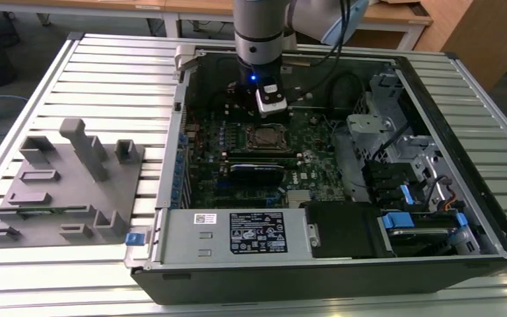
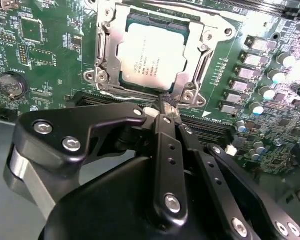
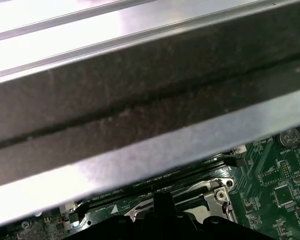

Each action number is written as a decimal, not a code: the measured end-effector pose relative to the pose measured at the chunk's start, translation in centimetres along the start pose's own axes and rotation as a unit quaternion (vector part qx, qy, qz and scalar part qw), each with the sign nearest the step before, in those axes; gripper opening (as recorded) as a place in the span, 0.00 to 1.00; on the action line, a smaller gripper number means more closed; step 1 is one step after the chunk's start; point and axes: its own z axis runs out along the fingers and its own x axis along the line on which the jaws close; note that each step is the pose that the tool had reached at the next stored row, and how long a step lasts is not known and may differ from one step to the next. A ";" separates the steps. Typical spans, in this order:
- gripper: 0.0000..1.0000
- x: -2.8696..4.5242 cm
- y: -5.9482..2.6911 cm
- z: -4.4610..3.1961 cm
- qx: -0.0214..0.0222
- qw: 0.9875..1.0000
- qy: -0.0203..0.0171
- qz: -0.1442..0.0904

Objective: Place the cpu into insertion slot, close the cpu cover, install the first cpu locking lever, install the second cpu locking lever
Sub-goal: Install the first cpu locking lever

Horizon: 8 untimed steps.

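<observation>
Gripper (image 2: 164, 111) fingers pressed together to a narrow point, holding nothing that can be made out, hangs at the near edge of the socket in the second wrist view. Directly beyond its tip lies the cpu (image 2: 151, 56), seated flat in the slot (image 2: 111, 80), its dull silver top facing up and square to the frame. Around the chip the cover (image 2: 194, 55) appears to be lying down over it, its cut-out showing the chip's top; whether it is pressed fully home cannot be told. A thin lever (image 2: 206, 61) runs along one flank of the socket, its long axis pointing away from the gripper, and its near end sits just beside the fingertips, nearer than any other part of the socket hardware. A judgement from this: the placing of the chip looks done and the work now stands at the cover and levers.

Farther out, green motherboard (image 2: 50, 60) spreads on every side of the socket. In the exterior view the arm (image 1: 261, 33) stands upright over the open computer case (image 1: 465, 158), with the socket (image 1: 267, 138) just ahead of it, and a grey fixture tray (image 1: 64, 188) sits well apart, to the exterior view's left of the case.
</observation>
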 end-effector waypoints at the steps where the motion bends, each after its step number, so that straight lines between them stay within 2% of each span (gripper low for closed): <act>1: 0.11 0.00 0.00 0.00 0.000 1.000 0.000 0.000; 2: 0.11 0.00 0.00 -0.01 0.000 1.000 0.000 0.000; 3: 0.11 -0.01 0.01 0.00 0.004 1.000 0.001 0.000; 4: 0.11 -0.01 0.01 0.00 0.011 1.000 0.003 0.000; 6: 0.11 0.00 0.00 -0.01 0.029 1.000 0.008 -0.001; 7: 0.11 0.00 0.00 -0.01 0.036 0.999 0.010 -0.001; 8: 0.11 0.00 0.00 0.00 0.037 0.999 0.010 -0.001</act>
